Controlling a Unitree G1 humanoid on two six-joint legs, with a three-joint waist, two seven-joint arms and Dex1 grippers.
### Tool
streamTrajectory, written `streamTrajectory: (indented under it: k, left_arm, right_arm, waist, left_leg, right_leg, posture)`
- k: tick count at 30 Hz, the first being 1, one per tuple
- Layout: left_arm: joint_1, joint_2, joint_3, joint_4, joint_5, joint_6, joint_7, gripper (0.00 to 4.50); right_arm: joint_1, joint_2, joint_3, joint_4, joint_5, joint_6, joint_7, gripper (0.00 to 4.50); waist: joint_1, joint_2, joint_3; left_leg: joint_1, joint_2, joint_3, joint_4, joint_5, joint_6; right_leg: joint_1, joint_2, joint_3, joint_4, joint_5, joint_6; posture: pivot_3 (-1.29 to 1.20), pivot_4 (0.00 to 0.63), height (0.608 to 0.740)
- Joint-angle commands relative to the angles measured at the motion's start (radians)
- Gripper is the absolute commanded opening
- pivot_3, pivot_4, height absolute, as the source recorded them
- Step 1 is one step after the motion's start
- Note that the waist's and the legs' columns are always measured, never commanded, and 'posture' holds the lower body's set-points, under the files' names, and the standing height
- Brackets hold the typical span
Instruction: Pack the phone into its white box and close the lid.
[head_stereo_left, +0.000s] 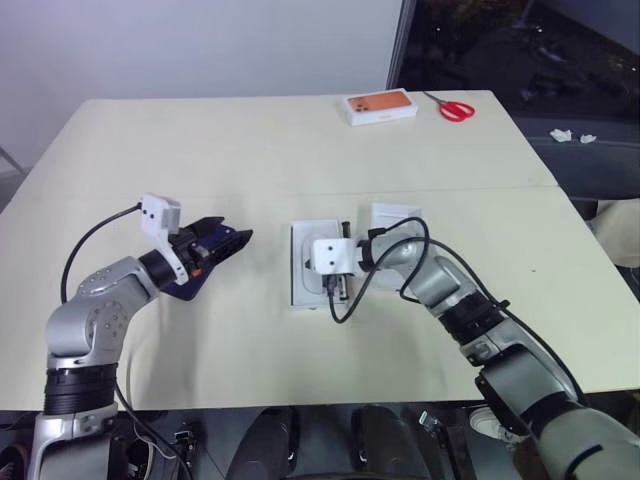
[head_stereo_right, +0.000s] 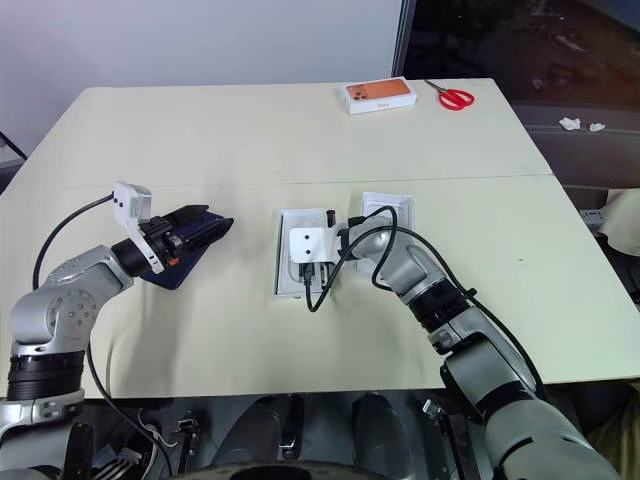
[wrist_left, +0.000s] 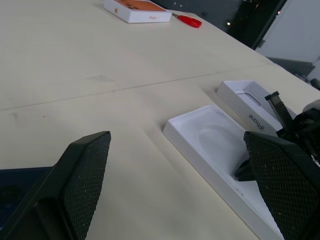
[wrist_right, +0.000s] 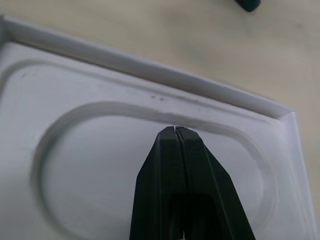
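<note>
The dark blue phone (head_stereo_left: 186, 290) lies flat on the table under my left gripper (head_stereo_left: 222, 240), which hovers open just above it with nothing between its fingers; the phone's edge (wrist_left: 15, 187) shows by one finger (wrist_left: 82, 175). To the right lies the white box (head_stereo_left: 303, 262), its moulded insert tray (wrist_left: 215, 145) facing up. My right gripper (wrist_right: 175, 129) is shut and empty, its tips pressing down into the insert's rounded recess. Just beyond the right arm, the lid (head_stereo_left: 396, 214) rests open side up, with lettering on its side wall (wrist_left: 256, 121).
A white box with an orange phone picture (head_stereo_left: 380, 107) and red scissors (head_stereo_left: 455, 108) sit at the table's far edge. A seam (head_stereo_left: 150, 195) runs across the cream table behind the work area. Cables loop from both wrists.
</note>
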Motion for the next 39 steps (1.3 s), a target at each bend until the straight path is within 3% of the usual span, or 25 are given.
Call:
streamTrajectory:
  k: [1, 5, 11, 22, 34, 39]
  left_arm:
    - [0.003, 0.002, 0.020, -0.031, -0.005, -0.018, 0.003, 4.50]
    - [0.009, 0.002, 0.020, -0.035, -0.006, -0.017, 0.001, 4.50]
    - [0.004, -0.011, 0.013, -0.032, -0.001, -0.022, 0.003, 4.50]
    - [0.001, -0.009, 0.015, -0.032, -0.004, -0.012, -0.002, 4.50]
    - [0.012, -0.006, 0.019, -0.043, -0.005, -0.008, 0.001, 4.50]
    - [0.014, -0.006, 0.017, -0.040, -0.004, -0.011, 0.000, 4.50]
  right_arm:
    - [-0.035, 0.001, -0.066, -0.040, 0.048, 0.026, 0.001, 0.02]
    - [-0.071, -0.003, -0.110, -0.074, 0.100, 0.088, 0.033, 0.02]
    - [-0.099, -0.055, -0.051, -0.013, -0.014, -0.014, -0.003, 0.02]
    - [-0.113, -0.028, 0.034, 0.170, -0.173, -0.134, -0.122, 0.02]
    - [-0.062, 0.036, -0.011, 0.076, -0.084, -0.057, -0.055, 0.02]
    - [-0.094, -0.008, -0.062, 0.029, -0.042, -0.016, -0.014, 0.02]
  waist:
    - [0.000, 0.000, 0.000]
    - [0.000, 0.000, 0.000]
    - [0.001, 0.000, 0.000]
    - [-0.002, 0.000, 0.000]
    - [-0.001, 0.000, 0.000]
    - [0.001, 0.000, 0.000]
  left_leg:
    - [0.000, 0.000, 0.000, 0.000, 0.000, 0.000]
    - [0.000, 0.000, 0.000, 0.000, 0.000, 0.000]
    - [0.000, 0.000, 0.000, 0.000, 0.000, 0.001]
    - [0.000, 0.000, 0.000, 0.000, 0.001, -0.001]
    - [0.000, 0.000, 0.000, 0.000, 0.001, -0.002]
    - [0.000, 0.000, 0.000, 0.000, 0.001, -0.002]
  right_leg:
    - [0.000, 0.000, 0.000, 0.000, 0.000, 0.000]
    - [0.000, 0.000, 0.000, 0.000, 0.000, 0.000]
    - [0.000, 0.000, 0.000, 0.000, 0.000, 0.000]
    - [0.000, 0.000, 0.000, 0.000, 0.000, 0.000]
    - [0.000, 0.000, 0.000, 0.000, 0.000, 0.000]
    - [0.000, 0.000, 0.000, 0.000, 0.000, 0.000]
  posture:
    - [0.00, 0.150, 0.740]
    - [0.00, 0.150, 0.740]
    - [0.00, 0.150, 0.740]
    - [0.00, 0.150, 0.740]
    - [0.00, 0.150, 0.740]
    - [0.00, 0.150, 0.740]
